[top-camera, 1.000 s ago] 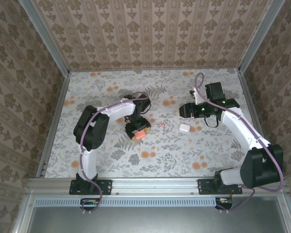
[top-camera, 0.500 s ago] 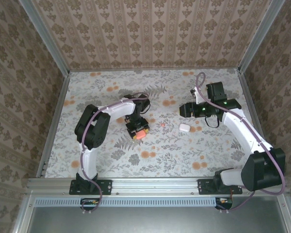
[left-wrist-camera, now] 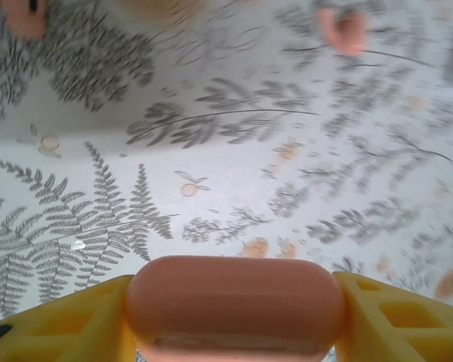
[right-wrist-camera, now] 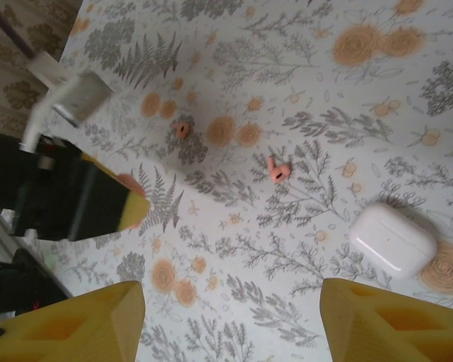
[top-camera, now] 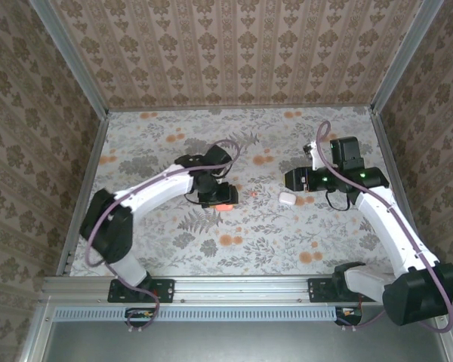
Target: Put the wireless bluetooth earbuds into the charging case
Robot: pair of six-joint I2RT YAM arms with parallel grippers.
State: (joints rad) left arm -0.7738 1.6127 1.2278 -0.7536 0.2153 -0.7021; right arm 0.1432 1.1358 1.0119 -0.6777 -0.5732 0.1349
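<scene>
My left gripper (top-camera: 220,199) is shut on the coral charging case (top-camera: 226,204), whose rounded body (left-wrist-camera: 234,302) sits between the yellow fingers (left-wrist-camera: 68,320) in the left wrist view. The case lid looks closed. Two coral earbuds lie loose on the floral table: one (right-wrist-camera: 278,170) near the middle, the other (right-wrist-camera: 182,130) further off. The left wrist view has them blurred at the top, one earbud (left-wrist-camera: 343,30) right and one earbud (left-wrist-camera: 23,15) left. The top view shows one earbud (top-camera: 254,193) just right of the case. My right gripper (right-wrist-camera: 230,324) hangs open above the table, holding nothing.
A white pebble-like case (top-camera: 288,198) lies below my right gripper (top-camera: 288,180), seen as a white case (right-wrist-camera: 392,240) in the right wrist view. My left gripper (right-wrist-camera: 83,204) with the coral case tip (right-wrist-camera: 130,183) is at the left there. Patterned walls enclose the table.
The left arm has swung its elbow out to the left and turned its gripper, carrying the case slightly right. The right arm has shifted a little right and toward the near edge.
</scene>
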